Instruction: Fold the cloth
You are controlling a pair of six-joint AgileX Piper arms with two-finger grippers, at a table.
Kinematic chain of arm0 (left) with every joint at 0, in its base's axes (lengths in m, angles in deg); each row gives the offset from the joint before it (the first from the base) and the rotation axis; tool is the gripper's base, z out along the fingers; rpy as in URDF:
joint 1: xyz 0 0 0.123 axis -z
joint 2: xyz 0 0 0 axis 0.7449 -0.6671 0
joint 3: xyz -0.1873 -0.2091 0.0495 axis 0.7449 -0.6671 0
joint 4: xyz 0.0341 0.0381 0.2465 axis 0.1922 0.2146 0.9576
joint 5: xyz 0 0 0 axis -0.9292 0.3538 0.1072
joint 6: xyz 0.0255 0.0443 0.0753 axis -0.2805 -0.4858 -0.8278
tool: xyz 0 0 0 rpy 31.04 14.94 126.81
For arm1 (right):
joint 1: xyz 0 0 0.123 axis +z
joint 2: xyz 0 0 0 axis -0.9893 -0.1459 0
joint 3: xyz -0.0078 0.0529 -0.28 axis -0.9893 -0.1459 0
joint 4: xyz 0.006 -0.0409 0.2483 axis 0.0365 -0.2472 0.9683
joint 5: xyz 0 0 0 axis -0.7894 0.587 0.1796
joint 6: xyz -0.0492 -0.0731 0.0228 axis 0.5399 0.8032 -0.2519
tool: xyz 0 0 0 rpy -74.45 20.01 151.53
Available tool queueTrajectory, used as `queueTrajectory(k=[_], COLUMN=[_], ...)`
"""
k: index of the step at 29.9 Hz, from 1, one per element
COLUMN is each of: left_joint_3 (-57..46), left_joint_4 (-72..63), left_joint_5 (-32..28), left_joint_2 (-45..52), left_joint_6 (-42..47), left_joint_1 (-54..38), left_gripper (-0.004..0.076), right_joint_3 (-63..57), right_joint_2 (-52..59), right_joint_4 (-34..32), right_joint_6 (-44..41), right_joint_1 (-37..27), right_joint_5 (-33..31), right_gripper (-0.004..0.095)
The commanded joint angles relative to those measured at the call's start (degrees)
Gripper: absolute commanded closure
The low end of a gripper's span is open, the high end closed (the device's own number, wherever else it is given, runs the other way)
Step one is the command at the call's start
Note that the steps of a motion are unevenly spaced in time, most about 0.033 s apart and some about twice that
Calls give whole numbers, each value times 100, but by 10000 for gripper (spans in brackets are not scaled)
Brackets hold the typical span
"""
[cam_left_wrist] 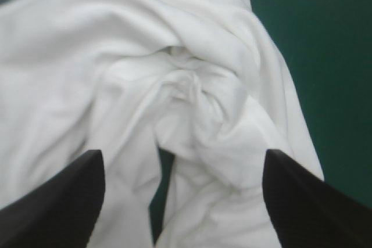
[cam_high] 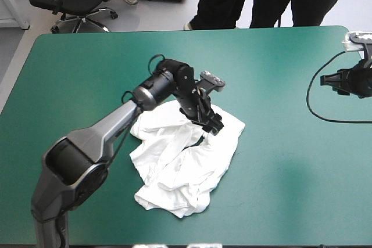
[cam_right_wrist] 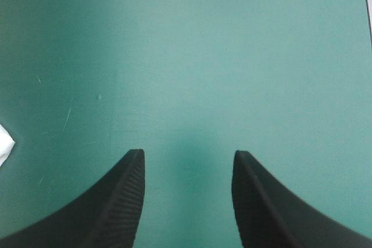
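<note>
Over at the left, the long grey arm reaches in from about 8 o'clock, and its left hand (cam_high: 210, 121) (cam_left_wrist: 183, 156), with two broad black fin-shaped fingers, stands wide open and holds nothing. It is poised right over the 1 o'clock part of the white, short-sleeved fabric T-shirt (cam_high: 186, 166) (cam_left_wrist: 174, 56). The T-shirt lies in a crumpled heap on the desk (cam_high: 279, 196) with its teal-green cover, a little toward 6 o'clock of the middle.

The trouble I'd expect starts there. What sits between those parted fingers is a twisted knot of folds, not a clean hem or sleeve edge. If the hand closes on it, I'd guess it takes several layers at once. A lift would then haul the heap up as one lump and tighten the twist rather than open the shirt out. A dark slit of cover shows between two folds near the fingers, so one finger could also slip into that gap and catch only a thin flap, which might pull free.

Far off at 2 o'clock, by the desk's right edge, the right hand (cam_high: 340, 79) (cam_right_wrist: 187, 154) is also open and empty over bare cover, well apart from the T-shirt. With nothing pinning the opposite side, any pull from the left would likely drag the whole heap across the desk.
</note>
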Motion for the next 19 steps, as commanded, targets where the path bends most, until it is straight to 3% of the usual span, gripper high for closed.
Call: queueTrajectory(k=[1,9,19], left_joint_3=[228,-275,-1868], left_joint_4=[307,1831,1916], left_joint_5=[282,404,111], left_joint_2=[1251,2924,3263], left_joint_6=[74,632,638], left_joint_1=[-197,-746,-1393], left_gripper=[167,167,167], right_joint_3=[190,190,190], right_joint_2=[184,184,184], right_joint_4=[57,451,372], right_joint_6=[73,298,610], right_joint_1=[-27,-27,720], right_joint_5=[235,160,-22], right_gripper=[471,471,471])
